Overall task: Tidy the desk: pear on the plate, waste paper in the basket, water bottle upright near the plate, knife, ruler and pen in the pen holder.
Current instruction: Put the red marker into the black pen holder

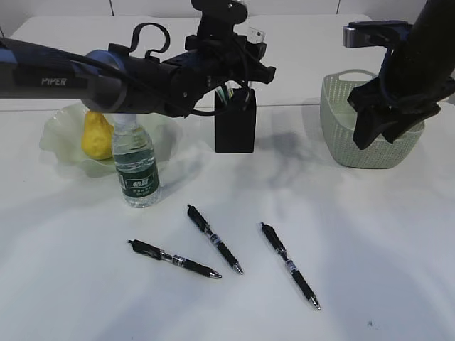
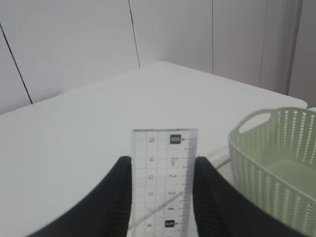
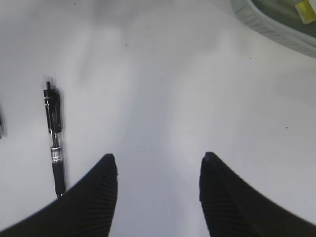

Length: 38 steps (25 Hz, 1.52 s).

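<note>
Exterior slanting down across desk (image 1: 355,234), left wrist level, right wrist downward, both showing basket (image 2: 276,158).

We count three black click pens (image 1: 174,258) (image 1: 215,239) (image 1: 289,265); one each: yellow pear (image 1: 95,135), clear green-labelled water bottle (image 1: 135,165), clear plastic ruler (image 2: 164,182), sage green woven-look basket (image 1: 334,135), ruffled pale green glass plate (image 1: 60,138), matte black square pen holder (image 1: 235,128).

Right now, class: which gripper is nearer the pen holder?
Left. The left gripper hangs just above the pen holder, gripping the ruler. The right gripper is well off to the side, open, in front of the basket.
</note>
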Each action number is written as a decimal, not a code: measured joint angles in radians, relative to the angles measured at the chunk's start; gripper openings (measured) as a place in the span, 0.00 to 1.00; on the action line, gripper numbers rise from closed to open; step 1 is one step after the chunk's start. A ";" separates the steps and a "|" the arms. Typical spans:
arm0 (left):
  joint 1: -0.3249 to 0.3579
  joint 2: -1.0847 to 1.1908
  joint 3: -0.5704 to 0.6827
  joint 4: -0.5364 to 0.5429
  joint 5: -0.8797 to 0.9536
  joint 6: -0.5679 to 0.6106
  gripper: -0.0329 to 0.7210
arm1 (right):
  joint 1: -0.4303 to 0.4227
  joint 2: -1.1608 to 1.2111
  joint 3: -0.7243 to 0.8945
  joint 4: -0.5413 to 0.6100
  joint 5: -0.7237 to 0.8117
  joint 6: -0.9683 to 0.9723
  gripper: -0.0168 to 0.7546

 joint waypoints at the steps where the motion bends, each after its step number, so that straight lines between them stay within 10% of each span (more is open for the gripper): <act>1: 0.000 0.007 0.000 0.000 -0.002 0.000 0.38 | 0.000 0.000 0.000 0.000 0.000 0.000 0.54; 38: 0.012 0.041 0.000 -0.035 0.016 0.000 0.50 | 0.000 0.000 0.000 -0.008 -0.002 0.000 0.54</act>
